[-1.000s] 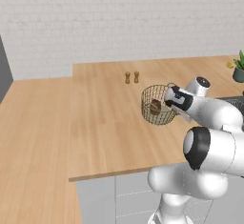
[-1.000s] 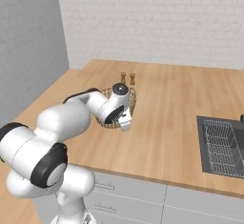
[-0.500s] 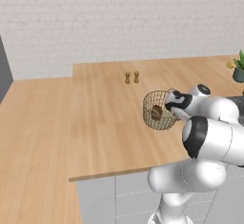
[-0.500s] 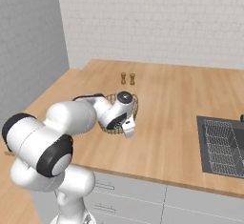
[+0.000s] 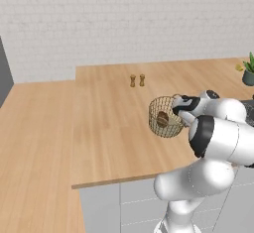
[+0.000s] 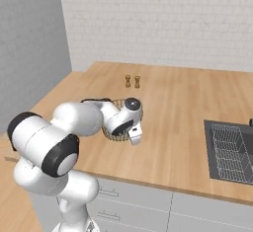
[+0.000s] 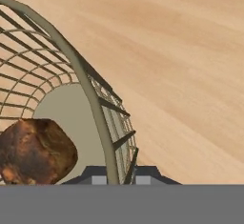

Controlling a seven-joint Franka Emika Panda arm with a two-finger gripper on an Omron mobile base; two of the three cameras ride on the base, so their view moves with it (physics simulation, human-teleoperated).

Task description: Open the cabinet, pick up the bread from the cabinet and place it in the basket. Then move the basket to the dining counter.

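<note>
The wire-mesh basket (image 5: 165, 123) hangs tilted, close over the light wooden dining counter (image 5: 106, 113). The dark brown bread (image 5: 162, 118) lies inside it. My gripper (image 5: 177, 109) is shut on the basket's rim at its right side. From the right base, the basket (image 6: 112, 136) is half hidden behind my forearm, and the gripper (image 6: 132, 132) is on its near edge. Close up, the rim (image 7: 90, 99) runs between my fingertips, with the gripper (image 7: 116, 178) clamped on it, the bread (image 7: 35, 151) on the basket's floor and the counter (image 7: 181, 51) beyond. Whether the basket touches the wood cannot be told.
Two small brown shakers (image 5: 137, 81) stand further back on the counter, also shakers (image 6: 132, 81). A potted plant (image 5: 248, 71) sits at the far right. A dark sink with a wire rack (image 6: 230, 149) lies to the right. The counter's front edge (image 5: 124, 180) is near.
The arm has brought the basket, with the bread in it, slightly lower and nearer to the counter's front. The grip on the rim is unchanged.
</note>
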